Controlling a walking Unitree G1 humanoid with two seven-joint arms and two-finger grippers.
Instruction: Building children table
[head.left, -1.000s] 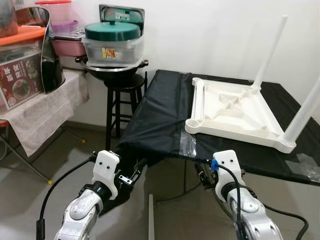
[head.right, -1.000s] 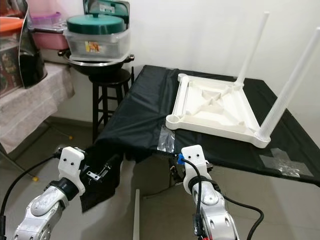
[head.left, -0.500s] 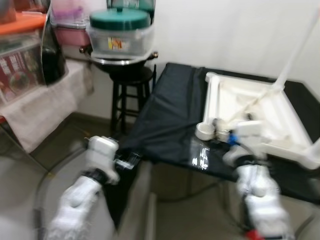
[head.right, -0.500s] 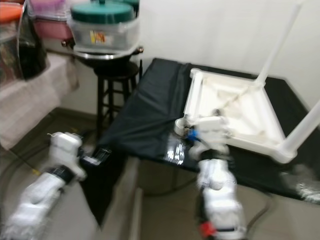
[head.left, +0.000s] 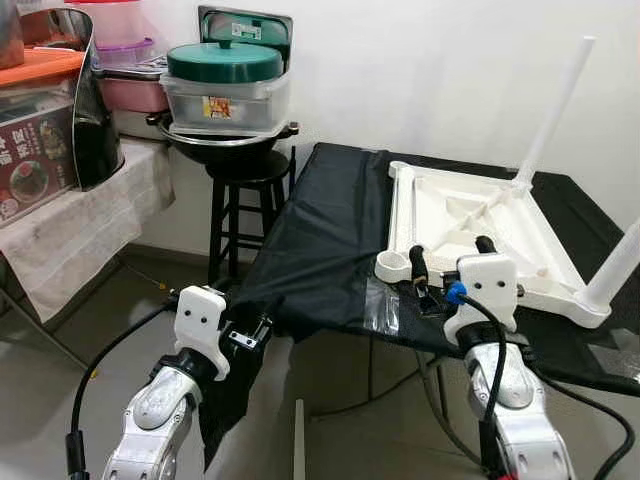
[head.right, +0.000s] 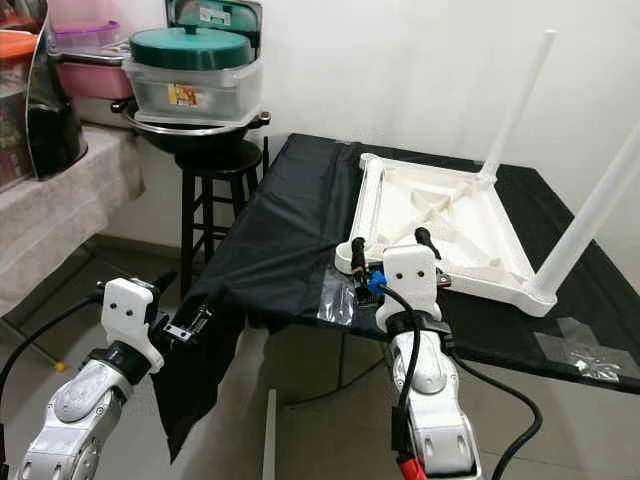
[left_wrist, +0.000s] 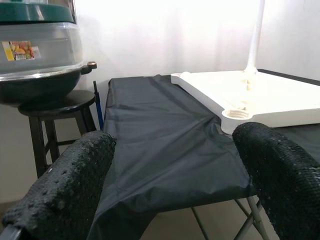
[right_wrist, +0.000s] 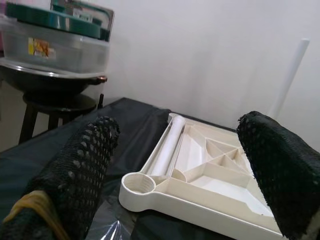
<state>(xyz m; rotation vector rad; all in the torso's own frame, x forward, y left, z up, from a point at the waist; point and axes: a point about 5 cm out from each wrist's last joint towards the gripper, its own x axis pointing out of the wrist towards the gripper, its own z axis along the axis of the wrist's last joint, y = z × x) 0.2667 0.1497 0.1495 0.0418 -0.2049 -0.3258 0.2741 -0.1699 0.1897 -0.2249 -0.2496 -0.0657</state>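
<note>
While the white upturned tabletop (head.left: 470, 232) lies on the black-covered desk (head.left: 330, 240) with two legs (head.right: 512, 105) standing up, my right pincer (head.left: 450, 262) hovers at its near empty corner socket (right_wrist: 139, 183), fingers spread apart. My left pincer (head.left: 268, 315) hangs low beside the desk's edge, also spread, holding nothing.

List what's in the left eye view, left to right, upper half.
Red food box → green-lidded container on the stool → black cloth → upturned white tabletop → its upright leg.
</note>
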